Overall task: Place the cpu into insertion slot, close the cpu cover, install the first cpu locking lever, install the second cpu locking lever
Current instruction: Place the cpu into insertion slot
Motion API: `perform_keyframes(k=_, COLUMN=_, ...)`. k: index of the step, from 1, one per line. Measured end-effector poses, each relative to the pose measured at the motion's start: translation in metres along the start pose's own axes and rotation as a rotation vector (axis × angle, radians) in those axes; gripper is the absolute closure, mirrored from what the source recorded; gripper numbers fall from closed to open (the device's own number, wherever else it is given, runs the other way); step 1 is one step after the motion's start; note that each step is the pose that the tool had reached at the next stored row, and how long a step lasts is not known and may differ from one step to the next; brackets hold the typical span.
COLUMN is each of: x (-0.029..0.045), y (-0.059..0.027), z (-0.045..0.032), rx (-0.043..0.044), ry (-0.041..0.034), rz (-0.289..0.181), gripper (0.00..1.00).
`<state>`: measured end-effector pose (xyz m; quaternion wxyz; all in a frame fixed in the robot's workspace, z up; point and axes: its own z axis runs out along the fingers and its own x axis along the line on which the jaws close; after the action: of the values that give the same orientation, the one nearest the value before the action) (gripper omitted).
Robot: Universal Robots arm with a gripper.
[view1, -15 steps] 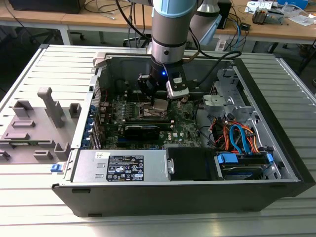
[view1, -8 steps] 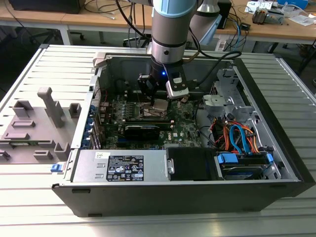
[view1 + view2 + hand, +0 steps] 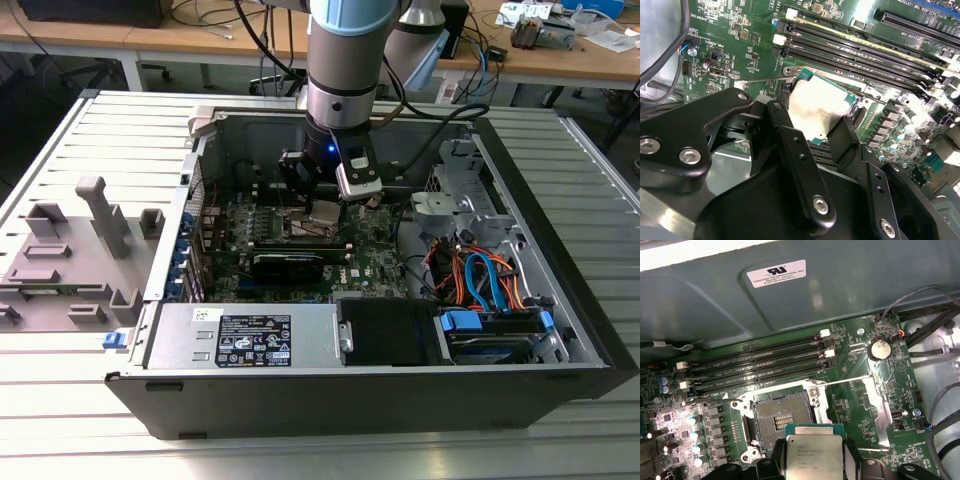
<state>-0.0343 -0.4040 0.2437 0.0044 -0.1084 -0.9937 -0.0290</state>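
Closest to the wrist cameras are the gripper's (image 3: 810,127) matte black links, studded with bright screw heads. Its two slim black fingers (image 3: 782,125) pinch opposite edges of the cpu (image 3: 815,107). The chip is a flat square with a dull, brushed silvery lid on a thin green-edged base. It is held lid up over the motherboard (image 3: 860,342) and is not seated.

Just past it in the first wrist view lies the insertion slot (image 3: 781,416), a dark square bed with a finely grained contact field inside a thin metal rim. The chip overlaps the slot's nearer edge. Beside the slot the cpu cover (image 3: 883,412) lies open, a thin silvery frame with green board showing through its window.

Beyond run four long black memory slots (image 3: 760,365) with white latches, a round shiny coin cell (image 3: 879,348) and a row of small silver-topped capacitors (image 3: 692,432). Farther still rises the smooth grey-green sheet-metal wall of the computer case (image 3: 790,305).

In the exterior view the arm (image 3: 342,60) reaches straight down into the open case, its glossy grey wrist vertical and the tool pointing at the board. The case lies on its side on a ribbed grey table (image 3: 100,130). A grey moulded fixture (image 3: 70,255) sits at the exterior view's left, and wooden benches (image 3: 200,40) stand behind.
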Motion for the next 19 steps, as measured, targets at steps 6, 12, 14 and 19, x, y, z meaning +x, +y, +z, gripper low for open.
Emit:
perform_keyframes(k=6, x=0.0000, y=0.0000, z=0.0000, rx=0.0000, ry=-0.0001, rz=0.002, gripper=0.45)
perform_keyframes(k=12, x=0.0000, y=0.0000, z=0.0001, rx=-0.0001, ry=-0.0003, rz=0.004, gripper=0.45)
perform_keyframes(k=14, x=0.0000, y=0.0000, z=0.0001, rx=-0.0001, ry=-0.0003, rz=0.005, gripper=0.45)
perform_keyframes(k=19, x=0.0000, y=0.0000, z=0.0003, rx=-0.0002, ry=-0.0005, rz=0.009, gripper=0.45)
